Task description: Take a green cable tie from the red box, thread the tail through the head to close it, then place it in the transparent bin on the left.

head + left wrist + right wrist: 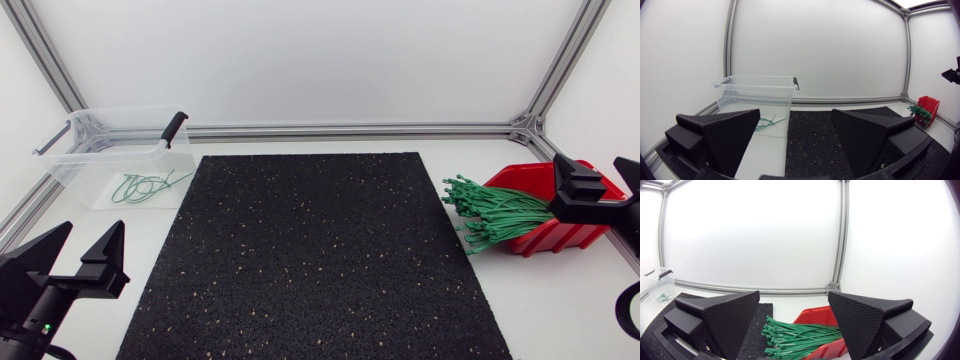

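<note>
Ties lie well below and ahead of the right fingers [575, 178], both arms empty.
The green ties [495, 212] fan out of the red box [560, 238] at the table's right with their long axis left to right. The right fingers are spread wide above them. The left fingers [105, 262], also wide, are well apart, near the bin [70, 165].

left arm [30, 318]: enters at the head view's lower left corner; only its last black link shows.
left gripper [76, 264]: open wide, the two wedge fingers [722, 136] well apart with nothing between them, tips aimed away from the near edge.
right arm [612, 211]: comes in at the head view's right edge, mostly out of sight.
right gripper [603, 186]: open wide, its fingers [722, 322] spread and holding nothing, about level.
</note>
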Controlling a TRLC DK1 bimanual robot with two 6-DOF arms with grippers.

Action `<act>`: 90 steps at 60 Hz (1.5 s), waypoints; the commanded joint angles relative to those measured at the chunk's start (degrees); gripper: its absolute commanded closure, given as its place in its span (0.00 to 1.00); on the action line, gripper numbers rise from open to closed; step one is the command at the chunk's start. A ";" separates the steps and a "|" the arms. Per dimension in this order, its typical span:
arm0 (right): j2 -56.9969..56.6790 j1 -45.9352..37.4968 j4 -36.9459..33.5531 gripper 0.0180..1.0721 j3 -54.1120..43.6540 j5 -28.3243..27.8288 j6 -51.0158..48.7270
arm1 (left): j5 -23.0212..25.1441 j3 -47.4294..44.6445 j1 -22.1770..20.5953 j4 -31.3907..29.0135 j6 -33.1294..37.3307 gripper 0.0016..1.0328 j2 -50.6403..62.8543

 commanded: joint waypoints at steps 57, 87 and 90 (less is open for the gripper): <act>34.27 -6.45 -41.90 0.14 27.53 -22.55 -42.92 | 0.15 -2.26 -0.80 -1.17 -0.05 0.04 -0.30; 35.68 4.36 -45.42 0.22 20.85 -6.30 -73.33 | 0.15 -2.26 -0.88 -1.26 -0.05 0.04 -0.30; 35.94 4.89 -45.42 0.22 19.97 -5.24 -76.05 | 0.15 -2.26 -0.88 -1.26 -0.05 0.04 -0.30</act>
